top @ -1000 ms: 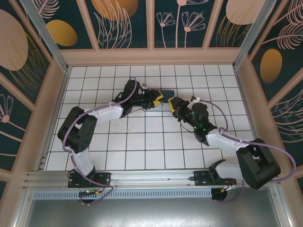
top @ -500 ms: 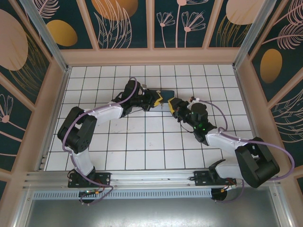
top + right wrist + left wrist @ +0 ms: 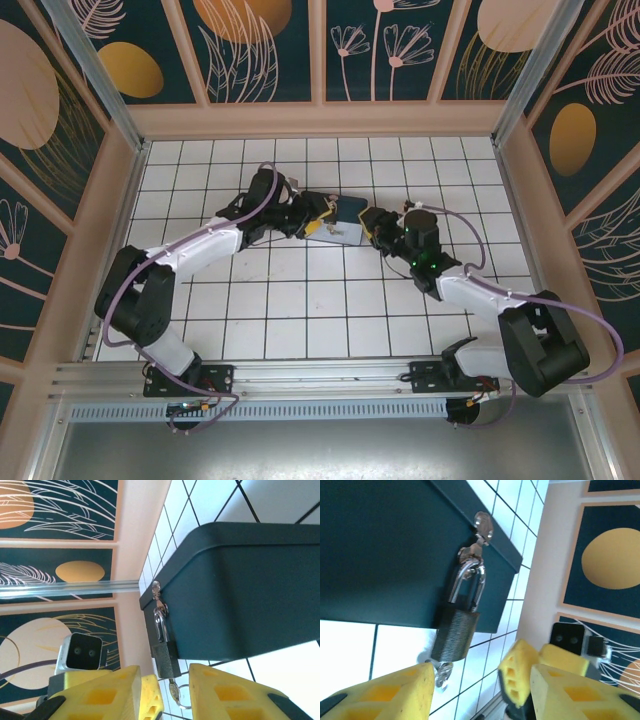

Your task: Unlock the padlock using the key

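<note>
1. Left: the left gripper reaches across the white tiled floor to the dark box. Its yellow fingers are spread apart and grip nothing. The padlock hangs just ahead of the gap, a stance that looks meant for steadying the lock body.

2. Centre: the padlock hangs by its shackle from a small hasp on the box's side wall, its body resting against that wall. The key sticks out of the bottom end of the body, apparently seated in the keyhole (its ring dangles just below). The shackle looks closed through the hasp, so the unlocking is judged not yet done.

3. Right: the right gripper faces the left one across the lock. Its fingers are also parted and clamped on nothing. The key lies between and just ahead of them, probably so that they can pinch it and turn.

4. Hard to make out: from overhead, padlock and key are too small and too crowded by both grippers to separate. The key's blade is hidden, so whether it is fully home cannot be told. The bottom edge of each wrist view cuts off the fingers.
</note>
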Controlling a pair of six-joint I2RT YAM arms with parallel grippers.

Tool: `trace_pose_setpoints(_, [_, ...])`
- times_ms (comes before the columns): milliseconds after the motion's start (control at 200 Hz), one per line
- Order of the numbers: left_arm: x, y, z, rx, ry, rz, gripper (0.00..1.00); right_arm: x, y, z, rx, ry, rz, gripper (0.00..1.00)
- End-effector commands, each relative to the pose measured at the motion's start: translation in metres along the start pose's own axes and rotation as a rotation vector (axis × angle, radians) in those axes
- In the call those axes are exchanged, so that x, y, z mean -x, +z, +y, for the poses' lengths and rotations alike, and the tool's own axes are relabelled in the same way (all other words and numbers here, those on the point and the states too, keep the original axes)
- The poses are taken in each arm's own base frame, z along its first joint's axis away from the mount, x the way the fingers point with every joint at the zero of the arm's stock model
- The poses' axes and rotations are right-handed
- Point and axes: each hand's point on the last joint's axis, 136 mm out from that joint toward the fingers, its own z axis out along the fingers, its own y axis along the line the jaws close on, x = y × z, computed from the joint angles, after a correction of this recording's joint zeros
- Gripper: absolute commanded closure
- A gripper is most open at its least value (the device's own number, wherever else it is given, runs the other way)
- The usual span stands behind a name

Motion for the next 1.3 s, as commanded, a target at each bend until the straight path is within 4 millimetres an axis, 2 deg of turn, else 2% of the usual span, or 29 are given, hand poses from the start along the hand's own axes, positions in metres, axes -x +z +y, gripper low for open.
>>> trace_pose_setpoints(0, [0.009,-0.007,0.006,0.035,0.022,-0.009,0.47,0.006,0.006,0.007,-0.005,-0.066,0.018,0.69])
trace_pose_setpoints(135, [0.018,-0.008,0.007,0.071,0.058,-0.03,0.48,0.008,0.015,0.012,-0.033,-0.141,0.045,0.69])
trace_pose_setpoints(205, [0.031,-0.016,-0.004,0.092,0.135,-0.084,0.48,0.004,0.021,0.017,-0.077,-0.217,0.065,0.66])
trace_pose_setpoints(260, [0.049,-0.027,-0.009,0.167,0.218,-0.159,0.46,0.001,0.023,0.018,-0.121,-0.277,0.074,0.63])
trace_pose_setpoints(310, [0.067,-0.038,-0.013,0.231,0.286,-0.223,0.4,-0.002,0.024,0.019,-0.189,-0.369,0.077,0.61])
trace_pose_setpoints(355, [0.082,-0.044,-0.008,0.28,0.318,-0.26,0.37,0.0,0.024,0.02,-0.266,-0.46,0.066,0.59])
trace_pose_setpoints(380, [0.089,-0.045,-0.004,0.295,0.322,-0.27,0.37,-0.009,0.026,0.023,-0.29,-0.511,0.084,0.57])
trace_pose_setpoints(430, [0.1,-0.044,-0.003,0.27,0.335,-0.265,0.35,-0.019,0.03,0.024,-0.336,-0.615,0.114,0.54])
trace_pose_setpoints(440, [0.104,-0.038,0.005,0.282,0.331,-0.255,0.34,-0.021,0.031,0.023,-0.35,-0.636,0.118,0.53])
trace_pose_setpoints(475, [0.113,-0.032,0.012,0.294,0.348,-0.25,0.34,-0.027,0.035,0.021,-0.395,-0.705,0.137,0.5])
trace_pose_setpoints(591, [0.135,-0.008,0.032,0.388,0.43,-0.218,0.34,-0.029,0.046,0.01,-0.549,-0.91,0.136,0.46])
trace_pose_setpoints(666, [0.139,0.006,0.042,0.393,0.449,-0.193,0.34,-0.033,0.051,0.006,-0.64,-0.995,0.155,0.46])
trace_pose_setpoints(821, [0.136,0.021,0.042,0.331,0.472,-0.161,0.33,-0.041,0.055,-0.003,-0.813,-1.131,0.163,0.45])
trace_pose_setpoints(1011, [0.128,0.02,0.047,0.316,0.474,-0.141,0.35,-0.053,0.055,-0.012,-0.962,-1.236,0.143,0.46])
trace_pose_setpoints(1091, [0.125,0.021,0.049,0.309,0.474,-0.133,0.36,-0.058,0.052,-0.008,-0.984,-1.253,0.134,0.46])
trace_pose_setpoints(1191, [0.124,0.019,0.047,0.31,0.48,-0.134,0.36,-0.054,0.044,-0.001,-1.022,-1.239,0.097,0.46])
trace_pose_setpoints(1296, [0.124,0.015,0.042,0.302,0.485,-0.146,0.37,-0.048,0.044,0.001,-1.031,-1.239,0.073,0.52])
